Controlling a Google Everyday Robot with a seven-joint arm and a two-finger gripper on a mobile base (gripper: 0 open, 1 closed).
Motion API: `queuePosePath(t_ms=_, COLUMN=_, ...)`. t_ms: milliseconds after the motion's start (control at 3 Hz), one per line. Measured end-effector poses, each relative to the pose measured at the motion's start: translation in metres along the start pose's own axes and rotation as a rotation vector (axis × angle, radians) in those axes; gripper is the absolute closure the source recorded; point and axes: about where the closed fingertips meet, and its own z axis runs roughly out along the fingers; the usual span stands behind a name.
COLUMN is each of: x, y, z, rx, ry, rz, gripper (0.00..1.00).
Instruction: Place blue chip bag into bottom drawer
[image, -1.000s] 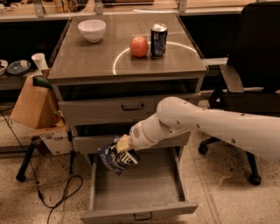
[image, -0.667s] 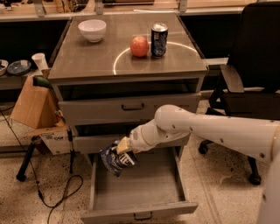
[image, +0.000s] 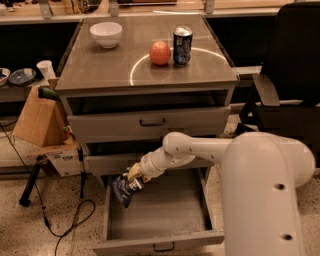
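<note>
The blue chip bag (image: 127, 188) is a small crinkled dark blue bag with white print. It hangs from my gripper (image: 134, 176) over the back left part of the bottom drawer (image: 160, 212), near its left wall. The gripper is shut on the bag's top edge. The bottom drawer is pulled wide open, with a plain grey inside and a small dark handle at its front. My white arm (image: 200, 150) reaches in from the right and fills the lower right of the view.
On the cabinet top stand a white bowl (image: 106, 34), a red apple (image: 160, 52) and a blue soda can (image: 182, 45). The two upper drawers (image: 150, 122) are closed. A paper bag (image: 37, 117) and box sit at the left, a black chair (image: 290, 90) at the right.
My arm has moved and is now much larger in the lower right. The bag stays held in the gripper over the open bottom drawer's left side.
</note>
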Motion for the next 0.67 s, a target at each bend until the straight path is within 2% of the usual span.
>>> queuePosePath(t_ms=333, x=-0.007, y=-0.05, z=0.04, rx=0.008, ry=0.055, rz=0.149, gripper=1.0)
queuePosePath(t_ms=667, x=-0.008, y=-0.095, z=0.056, rx=0.025, ry=0.073, rz=0.279, gripper=1.0)
